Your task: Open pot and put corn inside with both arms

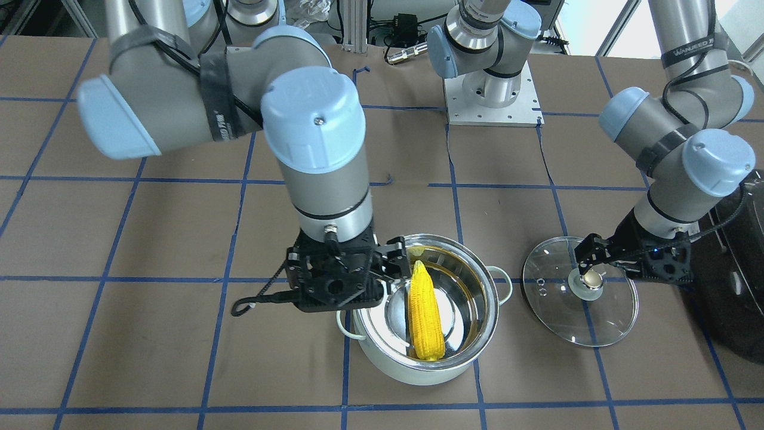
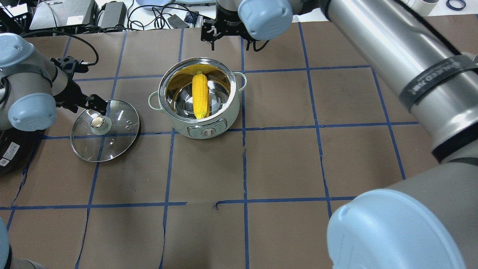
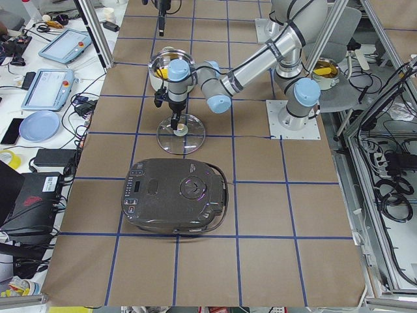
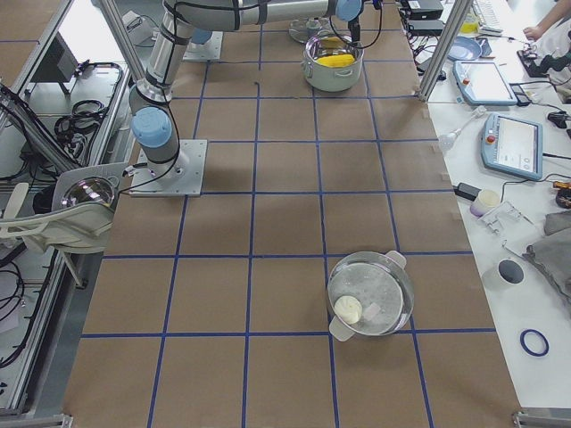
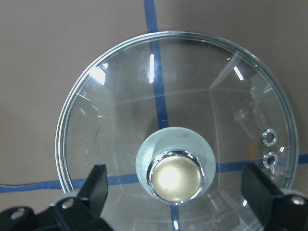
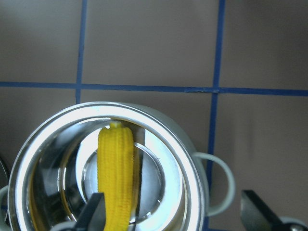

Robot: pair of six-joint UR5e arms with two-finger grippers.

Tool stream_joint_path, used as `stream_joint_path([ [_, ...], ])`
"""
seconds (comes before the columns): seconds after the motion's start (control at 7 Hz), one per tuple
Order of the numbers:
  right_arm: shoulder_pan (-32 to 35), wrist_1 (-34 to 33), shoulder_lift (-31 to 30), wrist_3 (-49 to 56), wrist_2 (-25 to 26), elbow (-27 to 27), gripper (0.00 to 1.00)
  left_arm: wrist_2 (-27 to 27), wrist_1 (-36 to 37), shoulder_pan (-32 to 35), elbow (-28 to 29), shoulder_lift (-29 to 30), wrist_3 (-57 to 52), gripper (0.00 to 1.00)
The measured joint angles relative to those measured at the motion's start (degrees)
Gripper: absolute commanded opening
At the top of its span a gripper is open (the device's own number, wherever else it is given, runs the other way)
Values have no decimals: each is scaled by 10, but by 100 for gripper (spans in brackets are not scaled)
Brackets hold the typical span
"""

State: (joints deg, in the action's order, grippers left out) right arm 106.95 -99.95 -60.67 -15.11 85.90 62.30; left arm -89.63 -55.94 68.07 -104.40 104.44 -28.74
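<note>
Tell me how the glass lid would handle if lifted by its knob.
The glass lid is probably rigid and fragile: clear glass, thin metal rim. Its polished knob looks smooth and rounded, so it may slip in a loose grip. Lying flat on the table, it should slide rather than roll.

We see two grey-silver tubular arms, the right arm point(image 1: 325, 179) and the left arm point(image 1: 665, 197), with rounded light blue joint caps point(image 1: 313, 110), one bearing a small screw point(image 1: 320, 120). Black straps point(image 1: 215, 95) with white lettering bind black cables point(image 1: 262, 297). Each arm ends in black metal: the right pincer point(image 1: 343, 272) and the left pincer point(image 5: 175, 192).
</note>
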Motion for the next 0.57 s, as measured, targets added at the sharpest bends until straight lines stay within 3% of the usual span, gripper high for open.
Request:
stream_joint_path([
  [0.29, -66, 85, -94, 72, -1, 52, 100, 10, -169, 7, 87, -44, 6, 100],
  [0.57, -99, 99, -204, 113, 11, 148, 97, 11, -295, 9, 155, -78, 25, 100],
])
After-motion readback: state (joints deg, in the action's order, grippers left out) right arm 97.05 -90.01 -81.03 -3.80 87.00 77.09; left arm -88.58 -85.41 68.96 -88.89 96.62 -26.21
